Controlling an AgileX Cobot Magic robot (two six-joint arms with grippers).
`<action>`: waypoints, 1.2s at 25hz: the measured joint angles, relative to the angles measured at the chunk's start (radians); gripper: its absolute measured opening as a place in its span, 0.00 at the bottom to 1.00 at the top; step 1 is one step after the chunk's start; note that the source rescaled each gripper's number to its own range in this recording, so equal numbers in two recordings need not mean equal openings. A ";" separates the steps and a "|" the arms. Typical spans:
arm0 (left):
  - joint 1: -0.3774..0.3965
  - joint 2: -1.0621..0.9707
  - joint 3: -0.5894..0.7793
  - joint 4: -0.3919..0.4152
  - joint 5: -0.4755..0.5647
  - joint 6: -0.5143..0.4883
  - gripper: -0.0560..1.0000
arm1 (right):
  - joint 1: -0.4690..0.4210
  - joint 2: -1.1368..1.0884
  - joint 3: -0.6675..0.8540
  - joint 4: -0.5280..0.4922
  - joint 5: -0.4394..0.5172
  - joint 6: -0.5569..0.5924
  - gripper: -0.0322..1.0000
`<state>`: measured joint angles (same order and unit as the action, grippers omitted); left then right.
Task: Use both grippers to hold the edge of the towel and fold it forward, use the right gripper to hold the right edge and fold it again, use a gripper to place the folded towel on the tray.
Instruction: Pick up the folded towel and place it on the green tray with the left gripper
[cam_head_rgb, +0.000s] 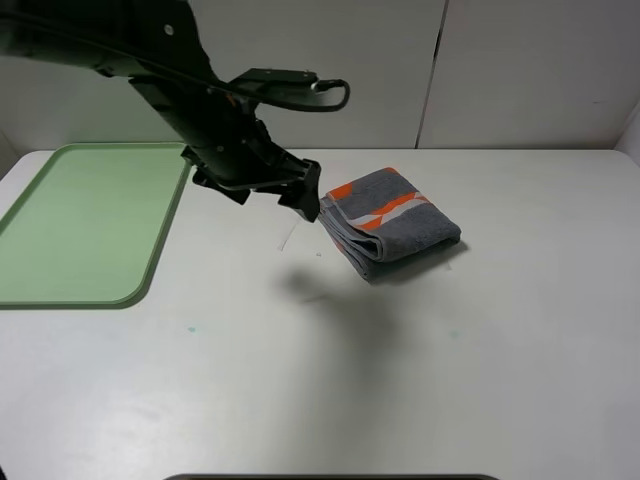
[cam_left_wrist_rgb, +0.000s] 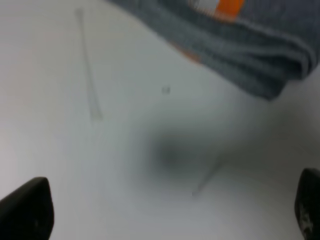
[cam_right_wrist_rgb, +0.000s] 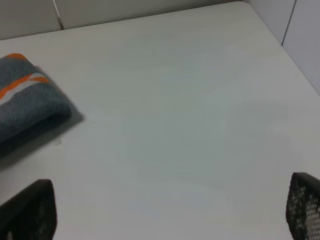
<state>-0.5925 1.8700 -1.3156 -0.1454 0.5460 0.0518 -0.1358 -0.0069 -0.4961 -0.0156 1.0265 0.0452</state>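
Observation:
The dark grey towel (cam_head_rgb: 395, 225) lies folded into a thick bundle on the white table, its orange-and-white band facing up. My left gripper (cam_head_rgb: 306, 200) hovers just left of the towel's left end, above the table and apart from it. In the left wrist view the left gripper (cam_left_wrist_rgb: 170, 210) is open and empty, and the towel (cam_left_wrist_rgb: 235, 45) lies ahead of it. The right gripper (cam_right_wrist_rgb: 170, 210) is open and empty over bare table, with the towel (cam_right_wrist_rgb: 25, 100) off to one side. The right arm is out of the exterior view. The pale green tray (cam_head_rgb: 90, 220) sits at the far left.
A white wall panel stands behind the table. The left arm's shadow (cam_head_rgb: 320, 285) falls on the table in front of the towel. Faint scratch marks (cam_left_wrist_rgb: 90, 85) show on the tabletop.

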 joint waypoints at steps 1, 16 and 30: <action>-0.013 0.024 -0.033 0.019 0.001 -0.005 0.97 | 0.000 0.000 0.000 0.000 0.000 0.000 1.00; -0.105 0.305 -0.323 0.131 0.013 0.016 0.97 | 0.000 0.000 0.000 0.000 0.000 0.000 1.00; -0.107 0.415 -0.330 0.145 -0.109 -0.187 0.97 | 0.000 0.000 0.000 0.004 0.000 0.000 1.00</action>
<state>-0.6996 2.2852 -1.6456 0.0000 0.4366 -0.1351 -0.1358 -0.0069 -0.4961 -0.0116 1.0265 0.0452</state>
